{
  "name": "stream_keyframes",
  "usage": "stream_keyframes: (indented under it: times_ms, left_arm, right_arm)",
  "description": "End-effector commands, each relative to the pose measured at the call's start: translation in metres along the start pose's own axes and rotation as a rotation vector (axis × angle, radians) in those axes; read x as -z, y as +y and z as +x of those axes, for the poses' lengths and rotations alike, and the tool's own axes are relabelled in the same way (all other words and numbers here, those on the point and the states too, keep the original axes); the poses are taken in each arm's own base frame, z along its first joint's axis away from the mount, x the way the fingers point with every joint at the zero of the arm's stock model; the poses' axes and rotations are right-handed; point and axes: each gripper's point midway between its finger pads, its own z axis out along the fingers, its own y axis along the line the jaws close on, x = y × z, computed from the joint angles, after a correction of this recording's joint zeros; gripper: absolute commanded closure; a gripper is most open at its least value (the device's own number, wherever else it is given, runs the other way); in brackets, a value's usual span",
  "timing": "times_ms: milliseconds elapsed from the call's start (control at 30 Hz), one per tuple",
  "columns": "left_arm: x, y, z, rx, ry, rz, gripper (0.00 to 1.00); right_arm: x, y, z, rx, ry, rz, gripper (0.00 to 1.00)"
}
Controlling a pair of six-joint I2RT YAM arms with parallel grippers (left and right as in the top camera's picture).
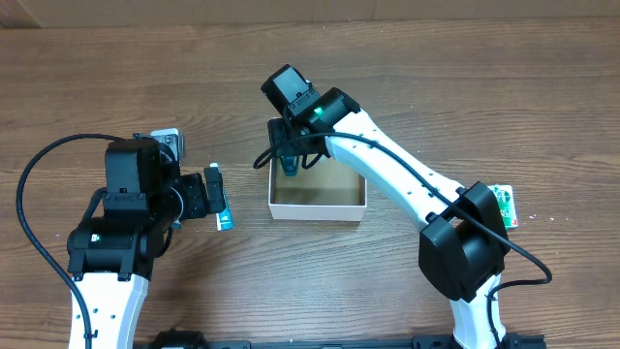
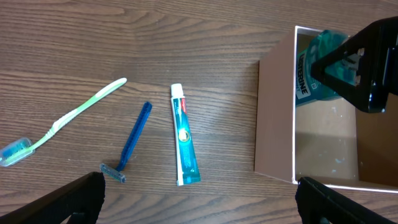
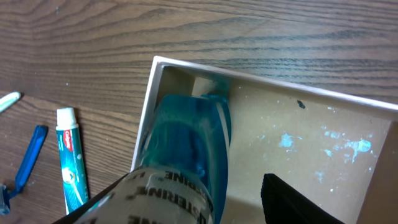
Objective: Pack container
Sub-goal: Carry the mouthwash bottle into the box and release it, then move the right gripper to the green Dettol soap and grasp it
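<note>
Overhead, I see the box (image 1: 318, 210) on the bench (image 1: 465, 78), my right tool (image 1: 290, 155) letting go of a teal bottle (image 1: 290, 168) at its far left corner. Left wrist: my left tool (image 2: 199, 190) is spread open above a toothbrush (image 2: 68, 118), razor (image 2: 134, 140) and toothpaste (image 2: 184, 134) beside the box. Right wrist: the bottle's lower end sits inside the box.

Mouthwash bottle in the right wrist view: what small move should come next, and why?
Probably finish opening the jaws and lift away. The right gripper is letting go of the mouthwash bottle already inside the container, in a corner, with bare floor beside it. Whether it touches the floor, I cannot tell.
</note>
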Motion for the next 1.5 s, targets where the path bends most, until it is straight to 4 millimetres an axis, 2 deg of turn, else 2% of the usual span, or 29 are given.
stream_keyframes:
  times_ms: [0,100,167,233,267,333,367,400,467,600,633,733,767,867,1000,1033,1100,1200,1267,1467]
  left_arm:
    - [0.006,-0.001,-0.01,-0.015,-0.027,0.008,0.0]
    - [0.006,-0.001,-0.01,-0.015,-0.027,0.008,0.0]
    - [0.006,-0.001,-0.01,-0.015,-0.027,0.007,0.0]
    - [0.006,-0.001,-0.01,-0.015,-0.027,0.006,0.0]
    - [0.006,0.0,-0.01,-0.015,-0.028,0.001,0.0]
    - [0.006,0.0,-0.01,-0.014,-0.028,0.001,0.0]
    - [0.006,0.0,-0.01,-0.014,-0.027,0.001,0.0]
    - [0.006,0.0,-0.009,-0.014,-0.024,0.001,0.0]
    - [0.006,0.0,-0.009,-0.014,-0.024,0.0,0.0]
    - [0.006,0.0,-0.009,-0.014,-0.024,0.001,0.0]
    - [0.006,0.0,-0.009,-0.015,-0.025,0.0,0.0]
    - [0.006,0.0,-0.009,-0.015,-0.025,0.0,0.0]
    - [0.006,0.0,-0.009,-0.015,-0.025,0.0,0.0]
    - [0.006,0.0,-0.009,-0.015,-0.025,0.0,0.0]
    - [0.006,0.0,-0.009,-0.015,-0.025,0.0,0.0]
    - [0.006,0.0,-0.009,-0.015,-0.024,0.0,0.0]
    - [0.006,0.0,-0.009,-0.015,-0.024,0.0,0.0]
    - [0.006,0.0,-0.009,-0.015,-0.024,0.0,0.0]
    - [0.006,0.0,-0.009,-0.015,-0.024,0.0,0.0]
    - [0.006,0.001,-0.009,-0.019,-0.025,-0.005,0.0]
  right_arm:
    - [0.015,0.016,-0.004,0.124,-0.024,-0.043,0.32]
    - [0.034,0.033,-0.007,0.217,-0.061,-0.069,0.29]
    - [0.057,0.045,-0.013,0.254,-0.112,-0.074,0.27]
    - [0.087,0.053,-0.023,0.268,-0.18,-0.07,0.24]
    - [0.113,0.054,-0.032,0.264,-0.232,-0.066,0.21]
    - [0.148,0.052,-0.042,0.246,-0.294,-0.078,0.18]
    - [0.193,0.025,-0.058,0.137,-0.377,-0.047,0.1]
    - [0.228,-0.011,-0.067,0.024,-0.434,-0.012,0.0]
    - [0.255,-0.05,-0.072,-0.081,-0.47,0.013,0.0]
    - [0.292,-0.147,-0.065,-0.292,-0.486,0.133,0.0]
    - [0.298,-0.175,-0.057,-0.348,-0.472,0.179,0.0]
    - [0.308,-0.242,-0.034,-0.504,-0.422,0.291,0.0]
    - [0.311,-0.269,-0.022,-0.602,-0.398,0.331,0.0]
    - [0.311,-0.314,0.005,-0.767,-0.325,0.338,0.0]
    - [0.302,-0.347,0.034,-0.914,-0.238,0.314,0.0]
    - [0.293,-0.359,0.047,-0.958,-0.192,0.332,0.0]
    - [0.274,-0.37,0.063,-0.993,-0.121,0.351,0.0]
    - [0.226,-0.382,0.086,-0.973,0.0,0.355,0.0]
    - [0.18,-0.387,0.107,-0.866,0.096,0.338,0.0]
    - [0.108,-0.396,0.144,-0.627,0.183,0.311,0.0]
